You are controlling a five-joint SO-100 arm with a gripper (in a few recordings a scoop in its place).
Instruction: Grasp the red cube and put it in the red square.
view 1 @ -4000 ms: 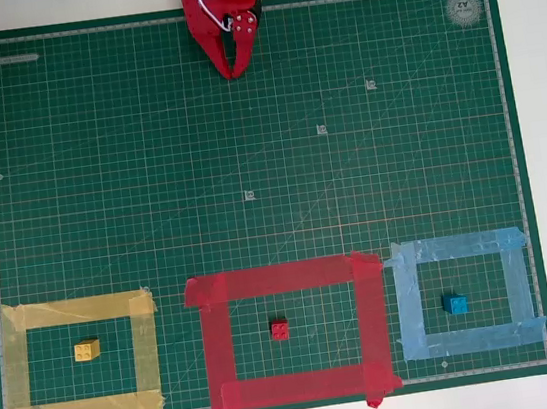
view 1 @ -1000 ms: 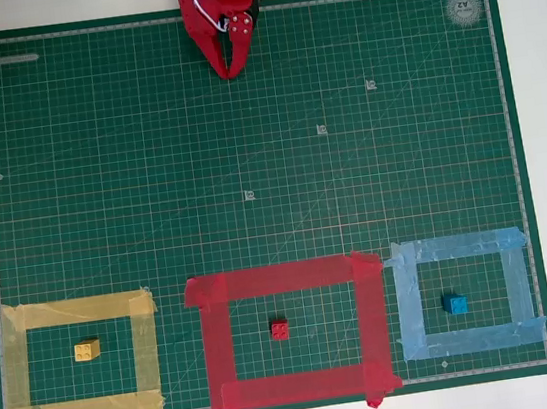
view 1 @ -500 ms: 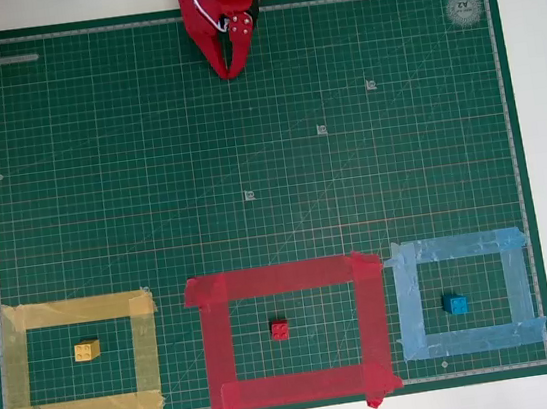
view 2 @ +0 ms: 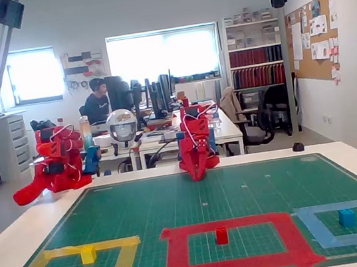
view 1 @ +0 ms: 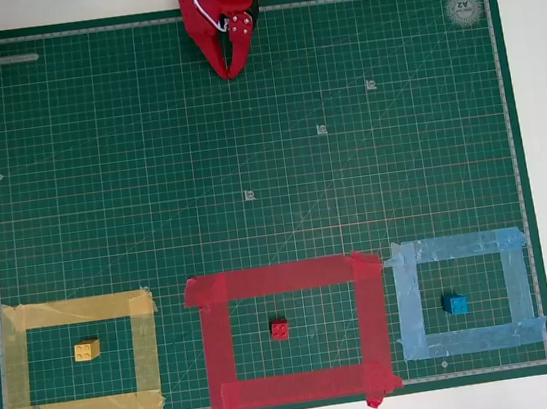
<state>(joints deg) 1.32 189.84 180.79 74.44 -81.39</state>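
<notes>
The red cube [view 1: 280, 330] [view 2: 221, 235] lies inside the red square [view 1: 216, 343] [view 2: 176, 251], near its middle, on the green mat. My red gripper [view 1: 229, 73] [view 2: 199, 177] rests at the far top edge of the mat in the overhead view, fingertips together, shut and holding nothing. It is far from the cube, with most of the mat between them.
A yellow cube [view 1: 87, 350] sits inside a yellow tape outline [view 1: 147, 352] at the left. A blue cube [view 1: 455, 305] sits inside a light blue tape outline [view 1: 408, 308] at the right. The green mat [view 1: 249, 167] covers the white table. A person sits far behind in the fixed view.
The gripper has stayed in place since four seconds ago. Over the last second nothing has moved.
</notes>
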